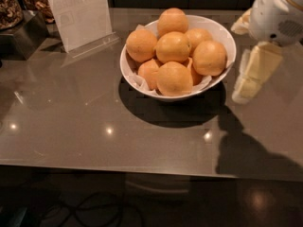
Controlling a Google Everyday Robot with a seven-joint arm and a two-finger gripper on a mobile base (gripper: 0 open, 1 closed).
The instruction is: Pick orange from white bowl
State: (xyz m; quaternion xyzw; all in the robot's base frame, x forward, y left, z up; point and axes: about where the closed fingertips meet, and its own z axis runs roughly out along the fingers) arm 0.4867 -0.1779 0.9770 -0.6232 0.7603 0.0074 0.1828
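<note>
The white bowl (223,33) stands on the grey glossy table at the upper middle. It is lined with crumpled white paper and heaped with several oranges. A large orange (173,47) sits in the middle of the heap. Others lie around it: one on top at the back (173,21), one at the right (209,57), one at the front (174,78). My gripper (251,72), cream under a white wrist, hangs just right of the bowl's rim, at about rim height. It touches no orange and holds nothing.
A clear sign holder with a white sheet (79,12) stands at the back left. Beside it are a dark metal box (26,34) and a container of brown snacks (8,6). The table's front edge (118,167) runs across the bottom, with cables below.
</note>
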